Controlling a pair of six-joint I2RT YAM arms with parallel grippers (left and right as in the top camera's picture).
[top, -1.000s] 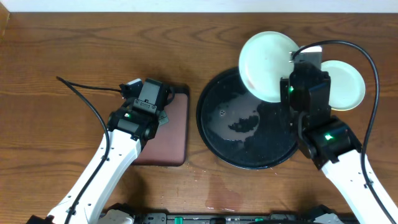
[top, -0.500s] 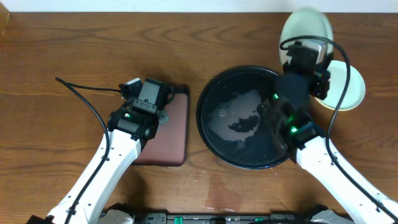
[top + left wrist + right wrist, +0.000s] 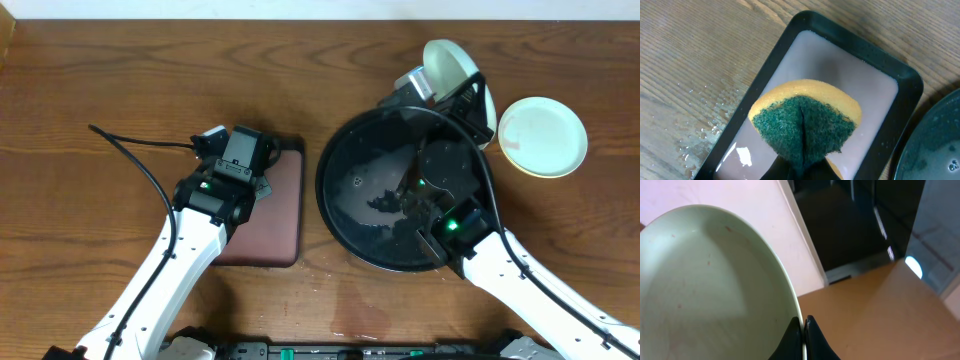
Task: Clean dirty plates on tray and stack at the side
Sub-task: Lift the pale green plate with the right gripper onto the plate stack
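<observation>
A dark wood-grain tabletop (image 3: pixel 100 80) seen from above, with two white robot arms reaching in from the near edge. On the right sits a large round black tray (image 3: pixel 345 225), its glossy floor wet and patchy with reflections. The right gripper (image 3: pixel 803 330) is pinched tight on the rim of a mint-green plate (image 3: pixel 447 62), one dark finger on each face, and holds it tipped steeply on edge above the far rim of the black tray. In the right wrist view the plate's hollow face shows a few tiny reddish specks. Just to the right of the black tray, apart from it, a pale plate (image 3: pixel 543 137) lies flat on the bare wood. On the left, a smaller rectangular maroon tray (image 3: pixel 285 220) rests just beside the black tray; the left wrist view shows a thin milky film of liquid in it and water droplets on the wood next to it. The left gripper (image 3: pixel 801 169) hangs over this tray, clamped on a yellow sponge (image 3: pixel 805 125) with a green scouring face, squeezing it so the green side creases down the middle.
</observation>
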